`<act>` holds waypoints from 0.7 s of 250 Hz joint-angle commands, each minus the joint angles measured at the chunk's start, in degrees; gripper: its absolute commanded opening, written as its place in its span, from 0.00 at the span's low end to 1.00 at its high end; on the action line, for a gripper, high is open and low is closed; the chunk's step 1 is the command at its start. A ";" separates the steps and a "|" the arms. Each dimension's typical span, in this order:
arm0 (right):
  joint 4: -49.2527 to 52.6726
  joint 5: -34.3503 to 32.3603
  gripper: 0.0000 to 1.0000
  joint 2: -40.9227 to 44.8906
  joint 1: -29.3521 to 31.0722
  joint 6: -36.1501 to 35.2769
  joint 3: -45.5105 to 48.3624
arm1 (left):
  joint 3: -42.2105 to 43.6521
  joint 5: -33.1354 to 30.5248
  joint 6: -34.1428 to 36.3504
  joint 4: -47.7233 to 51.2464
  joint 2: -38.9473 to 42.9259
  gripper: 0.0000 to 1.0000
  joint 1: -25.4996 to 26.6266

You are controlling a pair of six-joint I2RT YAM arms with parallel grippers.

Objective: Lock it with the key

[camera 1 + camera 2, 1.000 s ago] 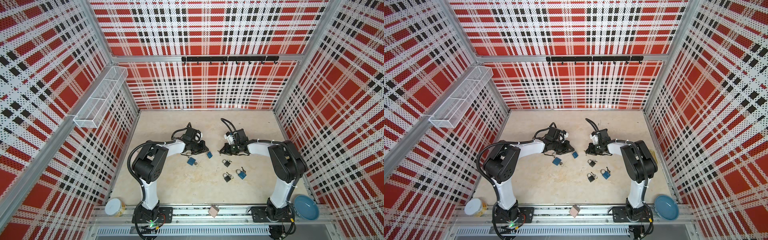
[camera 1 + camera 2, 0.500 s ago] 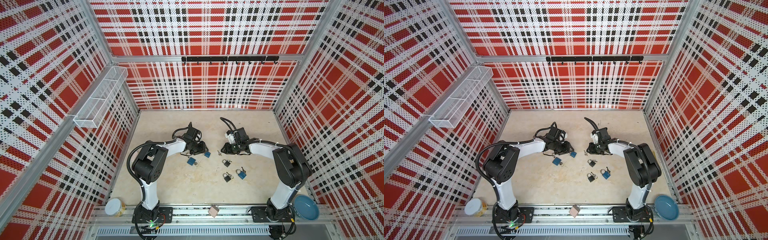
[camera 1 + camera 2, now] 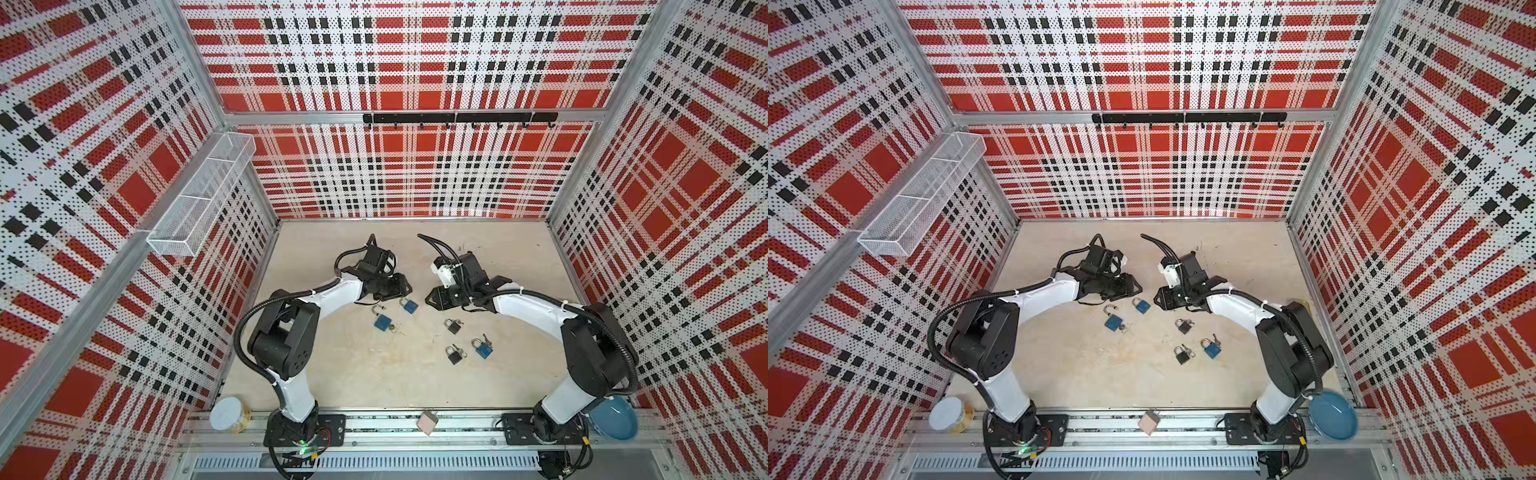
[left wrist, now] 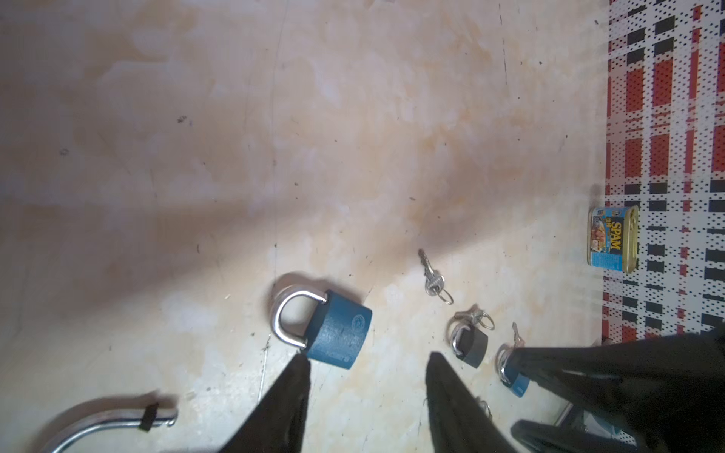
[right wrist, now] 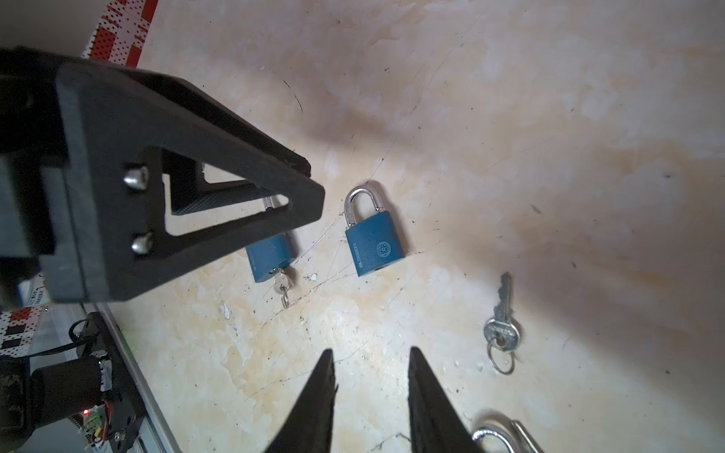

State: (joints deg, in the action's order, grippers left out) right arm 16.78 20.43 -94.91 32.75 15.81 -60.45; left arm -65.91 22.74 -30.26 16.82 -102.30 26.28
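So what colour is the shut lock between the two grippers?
The padlock is blue with a silver shackle; clearest in the right wrist view.

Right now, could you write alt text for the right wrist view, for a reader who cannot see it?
A blue padlock lies on the beige table just beyond the open, empty right tool, a loose key beside it. The left tool partly hides a second blue padlock with a key in it.

Red-black-white plaid perforated walls (image 3: pixel 415 174) enclose stained beige tabletop (image 3: pixel 374 382); black hook rail (image 3: pixel 457 117) above tabletop's far edge, white mesh basket (image 3: pixel 195 203) above its left edge.
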 commanded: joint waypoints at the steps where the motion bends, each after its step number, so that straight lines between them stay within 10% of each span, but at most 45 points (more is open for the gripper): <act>1: 0.98 -0.54 0.37 -2.32 4.02 -4.64 -3.23 | 3.48 0.66 -2.31 -3.75 4.11 0.51 -2.94; 175: 6.67 -13.67 0.73 -26.14 18.26 -20.59 -24.86 | 24.08 12.39 -4.64 7.22 36.56 0.53 -36.67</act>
State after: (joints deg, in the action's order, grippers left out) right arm 21.47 9.17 -118.37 49.98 -0.38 -81.91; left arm -43.79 30.89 -34.54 22.20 -68.47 -7.40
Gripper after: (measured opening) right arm 0.727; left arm 0.525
